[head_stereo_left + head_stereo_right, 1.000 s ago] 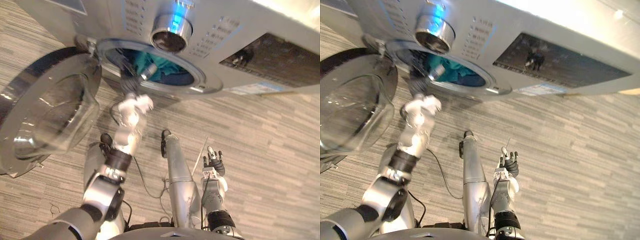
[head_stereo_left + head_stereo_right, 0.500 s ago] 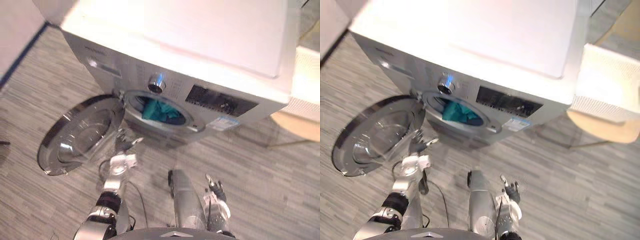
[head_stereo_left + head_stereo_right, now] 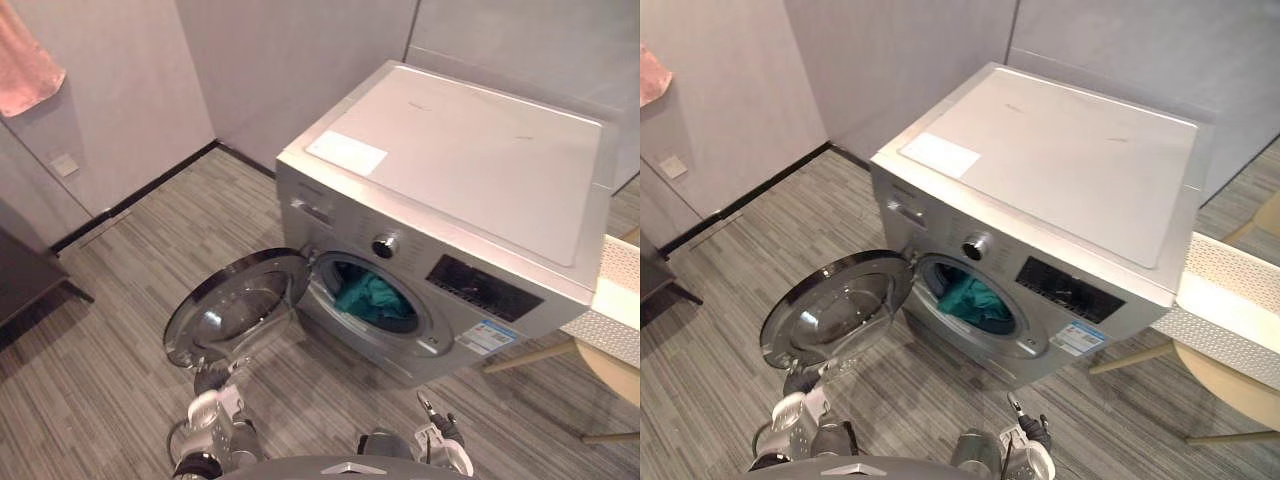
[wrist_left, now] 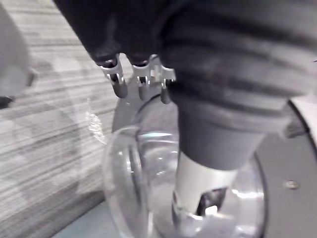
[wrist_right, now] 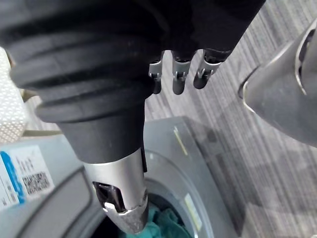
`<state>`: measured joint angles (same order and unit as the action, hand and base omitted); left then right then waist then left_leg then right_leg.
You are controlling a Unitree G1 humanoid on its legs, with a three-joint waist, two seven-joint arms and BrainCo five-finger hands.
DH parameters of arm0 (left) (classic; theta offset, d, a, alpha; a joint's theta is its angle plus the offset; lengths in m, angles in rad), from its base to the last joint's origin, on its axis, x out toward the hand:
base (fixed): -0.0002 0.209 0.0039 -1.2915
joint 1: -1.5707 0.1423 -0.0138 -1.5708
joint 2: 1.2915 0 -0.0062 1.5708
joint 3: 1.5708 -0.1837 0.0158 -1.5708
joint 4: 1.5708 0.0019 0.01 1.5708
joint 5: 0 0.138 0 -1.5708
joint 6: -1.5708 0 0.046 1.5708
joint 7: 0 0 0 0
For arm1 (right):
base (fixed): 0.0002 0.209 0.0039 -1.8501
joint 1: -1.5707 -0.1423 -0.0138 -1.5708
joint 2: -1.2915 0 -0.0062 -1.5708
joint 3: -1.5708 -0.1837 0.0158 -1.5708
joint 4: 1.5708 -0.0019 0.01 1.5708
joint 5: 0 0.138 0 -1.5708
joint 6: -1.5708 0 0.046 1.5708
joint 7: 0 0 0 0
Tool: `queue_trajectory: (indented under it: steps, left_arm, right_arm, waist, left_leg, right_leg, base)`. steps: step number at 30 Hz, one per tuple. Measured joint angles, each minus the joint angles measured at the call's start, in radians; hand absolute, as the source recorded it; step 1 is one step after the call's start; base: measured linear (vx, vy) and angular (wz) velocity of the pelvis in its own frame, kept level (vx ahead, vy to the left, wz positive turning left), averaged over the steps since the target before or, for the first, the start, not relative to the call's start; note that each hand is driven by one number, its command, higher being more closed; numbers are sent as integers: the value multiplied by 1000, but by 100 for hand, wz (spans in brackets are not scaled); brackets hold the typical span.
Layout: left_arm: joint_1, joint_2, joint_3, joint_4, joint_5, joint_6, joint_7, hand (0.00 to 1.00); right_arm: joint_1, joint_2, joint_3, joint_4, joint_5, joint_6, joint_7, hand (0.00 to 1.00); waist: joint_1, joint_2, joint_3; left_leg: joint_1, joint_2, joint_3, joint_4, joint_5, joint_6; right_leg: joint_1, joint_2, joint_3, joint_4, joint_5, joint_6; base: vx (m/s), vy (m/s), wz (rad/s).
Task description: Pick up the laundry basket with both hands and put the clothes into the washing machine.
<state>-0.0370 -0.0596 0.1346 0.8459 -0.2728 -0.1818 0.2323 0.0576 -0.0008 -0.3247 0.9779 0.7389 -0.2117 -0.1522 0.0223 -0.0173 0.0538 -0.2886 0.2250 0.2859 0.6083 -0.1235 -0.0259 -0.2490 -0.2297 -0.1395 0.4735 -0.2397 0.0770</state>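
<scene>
Fingers [image 4: 119,85] of left hand [image 4: 223,64] straight; domed glass door [image 3: 235,312].

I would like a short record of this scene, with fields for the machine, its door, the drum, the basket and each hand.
machine: silver-grey front-loading washing machine, standing on grey plank floor
door: round glass door, swung open toward the robot's left
drum: teal clothes lying inside
basket: white perforated basket, right of the machine, above a pale round table
left hand: low, near the open door, fingers straight, empty
right hand: low, before the machine, fingers straight, empty
wall: pink cloth hanging
</scene>
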Motion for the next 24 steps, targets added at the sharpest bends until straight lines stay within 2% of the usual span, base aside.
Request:
queue_trajectory:
  steps: [1,2,3,4,5,8,10,11,12,14,15,16,17,18,21,22,23,24]
  left_arm:
    - [-14,25,-40,-3,7,-13,0,0]
    - [-23,30,-53,-8,14,-17,0,0]
    - [-30,30,-67,-11,12,-18,-1,0]
    - [-41,24,-104,-20,-24,-16,-8,0]
    - [-39,51,-169,-70,-52,-14,-19,0]
    - [-26,82,-280,-297,-77,-16,-52,0]
    - [-27,96,-299,-435,-76,-26,-70,0]
    - [-26,108,-305,-513,-75,-33,-75,0]
    - [-24,117,-303,-556,-74,-35,-76,0]
    - [-26,123,-287,-677,-62,-47,-87,0]
    - [-36,132,-283,-724,-47,-70,-82,0]
    - [-41,134,-284,-730,-46,-73,-82,0]
    - [-50,142,-283,-758,-39,-76,-69,0]
    - [-53,141,-282,-803,-33,-82,-50,0]
    - [-61,138,-266,-916,1,-106,-1,0]
    - [-67,131,-262,-952,21,-124,26,0]
    - [-70,115,-260,-966,37,-138,51,0]
    - [-70,106,-246,-973,56,-144,72,0]
  right_arm:
    - [-6,9,1,32,-1,1,0,0]
    - [-16,12,-1,41,-1,-2,0,0]
    - [-34,6,1,54,-2,-3,1,0]
    - [-50,-9,3,64,-2,-2,2,0]
    - [-62,10,9,74,-1,1,2,0]
    - [-57,27,27,100,0,-4,0,0]
    - [-62,30,55,100,1,-6,1,0]
    - [-63,32,79,102,0,-7,3,0]
    - [-68,30,89,108,0,-9,6,0]
    - [-106,22,117,124,0,-8,13,0]
    - [-114,23,124,137,0,-9,13,0]
    - [-116,24,124,137,0,-9,13,0]
    - [-116,31,124,134,0,-9,13,0]
    - [-97,45,123,104,0,-10,12,0]
    - [-46,63,146,6,-1,-12,20,0]
    - [-26,65,157,-22,-1,-12,22,0]
    - [-22,62,158,-25,0,-14,30,0]
    - [-20,59,163,-31,0,-14,40,0]
  waist:
    - [-12,-28,-24]
    - [-9,-27,-24]
    - [-9,-7,-26]
    - [-18,14,-23]
    - [-28,-16,-18]
    - [-34,-25,-25]
    - [-30,-29,-30]
    - [-28,-44,-40]
    - [-29,-41,-43]
    - [-7,-31,-45]
    - [3,-36,-42]
    - [5,-38,-41]
    - [11,-52,-41]
    - [15,-63,-39]
    - [33,-65,-41]
    - [32,-61,-43]
    - [45,-47,-47]
    - [42,-33,-42]
  left_leg:
    - [36,-61,-49,-141,-14,-11]
    - [36,-58,-60,-118,-42,-10]
    - [47,-33,-80,-108,-89,-36]
    - [72,-39,-95,-186,-132,-81]
    - [71,-77,-90,-213,-105,-64]
    - [44,-122,-123,-256,-63,-36]
    - [24,-144,-144,-294,-22,-32]
    - [7,-156,-147,-325,4,-31]
    - [-13,-155,-149,-328,9,-39]
    - [-90,-144,-148,-310,22,-40]
    - [-119,-140,-150,-313,39,-36]
    - [-121,-140,-150,-313,40,-36]
    - [-127,-136,-150,-308,39,-36]
    - [-135,-124,-148,-276,19,-39]
    - [-164,-67,-135,-174,-62,-35]
    - [-140,-36,-117,-194,-64,-32]
    - [-85,-1,-107,-270,-26,-22]
    - [-42,20,-90,-323,14,-14]
  right_leg:
    - [6,-39,-12,-86,54,13]
    - [8,-45,-21,-113,84,40]
    - [3,-26,-18,-134,123,52]
    - [5,-7,-15,-161,154,65]
    - [9,-24,-5,-206,191,52]
    - [56,-29,-15,-322,254,39]
    - [60,-30,-17,-374,271,34]
    - [53,-37,-30,-401,281,47]
    - [39,-37,-34,-408,287,60]
    - [-21,-28,-34,-421,301,87]
    - [-40,-22,-35,-437,312,88]
    - [-40,-22,-35,-441,316,90]
    - [-39,-18,-34,-449,331,87]
    - [-31,-12,-37,-451,353,84]
    - [-24,24,-40,-417,369,100]
    - [-33,40,-35,-382,407,135]
    - [-35,80,-6,-372,495,121]
    - [-66,90,4,-205,433,78]
  base:
    - [-81,255,60]
    - [-67,325,17]
    - [-61,314,-19]
    - [-109,327,-16]
    - [-100,247,4]
    - [-126,178,37]
    - [-155,97,49]
    - [-137,51,47]
    - [-145,6,31]
    - [-187,-5,11]
    - [-130,-3,7]
    - [-96,0,10]
    - [-39,-13,2]
    - [-42,-24,-5]
    - [-28,-22,-26]
    - [30,21,-29]
    - [39,35,-28]
    - [65,62,-7]
